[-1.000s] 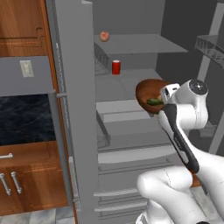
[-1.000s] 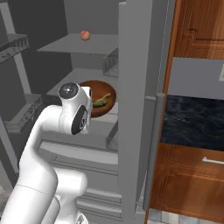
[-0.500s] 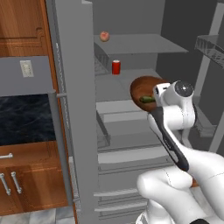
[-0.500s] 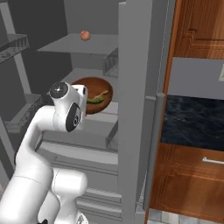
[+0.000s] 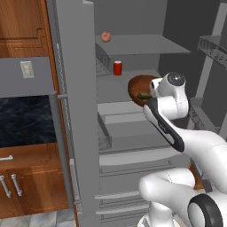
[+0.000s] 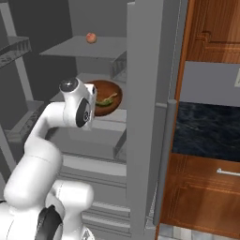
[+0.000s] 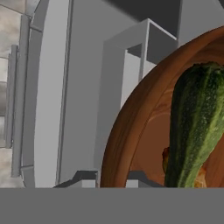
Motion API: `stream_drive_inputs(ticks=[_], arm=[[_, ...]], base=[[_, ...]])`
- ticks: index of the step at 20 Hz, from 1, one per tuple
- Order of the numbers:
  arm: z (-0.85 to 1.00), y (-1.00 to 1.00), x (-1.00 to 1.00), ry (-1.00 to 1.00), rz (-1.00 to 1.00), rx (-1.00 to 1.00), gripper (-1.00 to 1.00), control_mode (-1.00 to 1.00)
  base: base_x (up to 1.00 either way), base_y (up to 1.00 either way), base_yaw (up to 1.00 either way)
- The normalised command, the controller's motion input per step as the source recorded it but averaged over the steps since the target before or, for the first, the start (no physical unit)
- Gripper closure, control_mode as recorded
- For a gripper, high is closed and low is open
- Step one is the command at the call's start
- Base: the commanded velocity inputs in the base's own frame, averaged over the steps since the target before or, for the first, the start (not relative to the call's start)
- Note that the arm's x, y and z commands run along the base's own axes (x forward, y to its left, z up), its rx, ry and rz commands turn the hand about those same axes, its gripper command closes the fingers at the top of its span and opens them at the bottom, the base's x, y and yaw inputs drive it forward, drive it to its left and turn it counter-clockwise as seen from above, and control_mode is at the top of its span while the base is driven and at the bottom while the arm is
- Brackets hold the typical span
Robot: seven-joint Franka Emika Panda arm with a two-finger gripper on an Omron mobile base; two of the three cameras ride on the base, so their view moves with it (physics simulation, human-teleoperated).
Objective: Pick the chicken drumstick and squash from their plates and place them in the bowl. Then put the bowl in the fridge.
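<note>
The reddish-brown bowl (image 5: 138, 87) hangs tilted inside the open fridge (image 5: 75, 115), above a middle shelf. My gripper (image 7: 110, 180) is shut on the bowl's (image 7: 131, 127) near rim, one finger on each side of it. In the bowl lies the dark green squash (image 7: 192, 122), with an orange bit of the chicken drumstick (image 7: 166, 158) showing beneath it. From the right base view the bowl (image 6: 112, 89) and squash (image 6: 107, 100) sit just past my hand, left of the fridge's (image 6: 143, 117) door edge. The plates are out of view.
A red can (image 5: 117, 68) stands on the shelf just left of and behind the bowl. A round red-orange fruit (image 5: 105, 36) rests on the top shelf. A dark marbled countertop (image 5: 24, 119) and wooden cabinets (image 6: 213, 28) flank the fridge. Door racks (image 5: 213, 46) stand at the right.
My arm has carried the bowl forward and slightly up, deeper into the fridge toward the shelf with the red can. The grip has not changed.
</note>
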Motion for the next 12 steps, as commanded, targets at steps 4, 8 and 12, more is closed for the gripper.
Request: stream_drive_inputs(ticks=[4, 8, 12], arm=[[0.00, 0.00, 0.46, -0.03, 0.00, 0.00, 1.00, -1.00], [0.00, 0.00, 0.49, -0.06, 0.00, 0.00, 1.00, -1.00], [-0.10, 0.00, 0.43, -0.03, 0.00, 0.00, 1.00, -1.00]], base=[[0.00, 0.00, 0.00], [0.00, 0.00, 0.00], [0.00, 0.00, 0.00]])
